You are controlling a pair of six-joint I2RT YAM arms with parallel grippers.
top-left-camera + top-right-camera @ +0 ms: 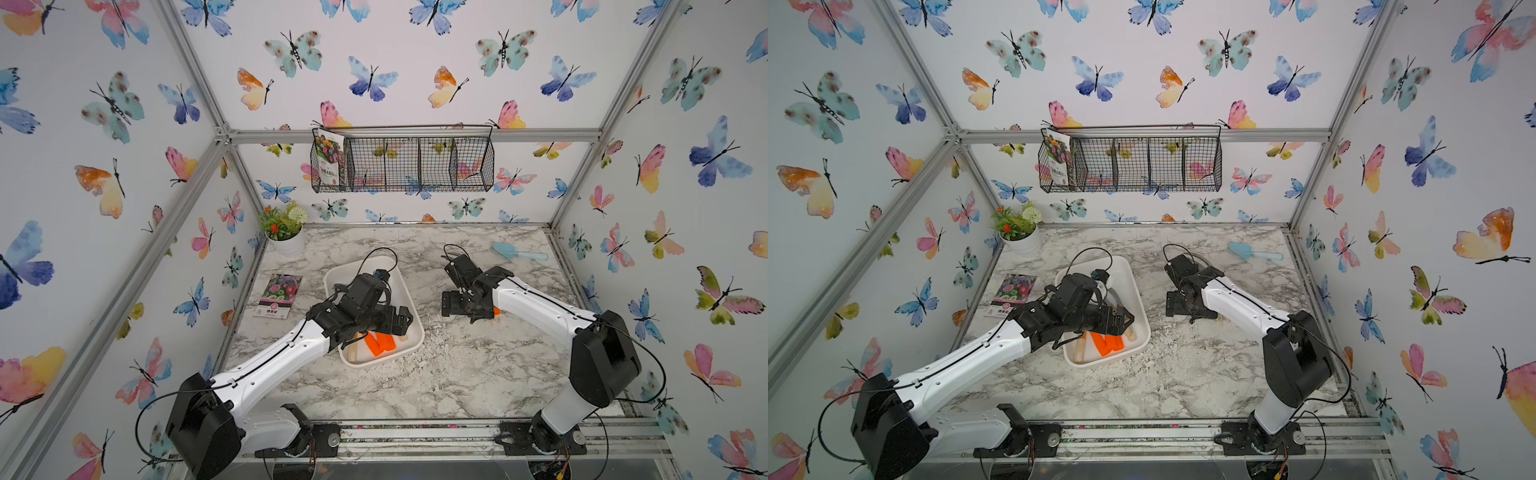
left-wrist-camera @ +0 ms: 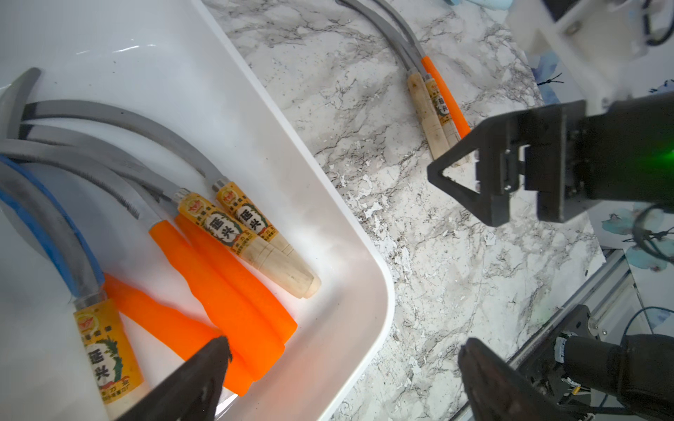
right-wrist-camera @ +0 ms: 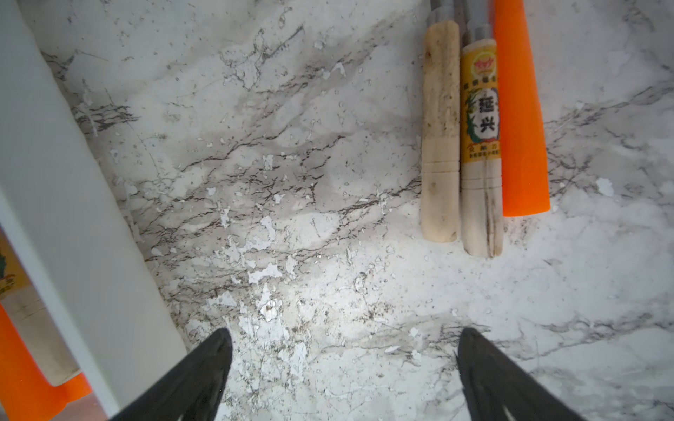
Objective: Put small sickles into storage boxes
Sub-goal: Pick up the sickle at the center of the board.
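- In a top view, the white tray (image 1: 402, 286) holds several sickles (image 1: 380, 344).
- Left wrist: left gripper (image 2: 343, 351) spread wide, empty, over the tray's corner.
- Right wrist: right gripper (image 3: 343, 340) spread, empty; three loose sickles (image 3: 477, 145) lie on the table (image 3: 291, 182).

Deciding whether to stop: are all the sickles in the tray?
No. Three sickles lie side by side on the table, outside the tray.
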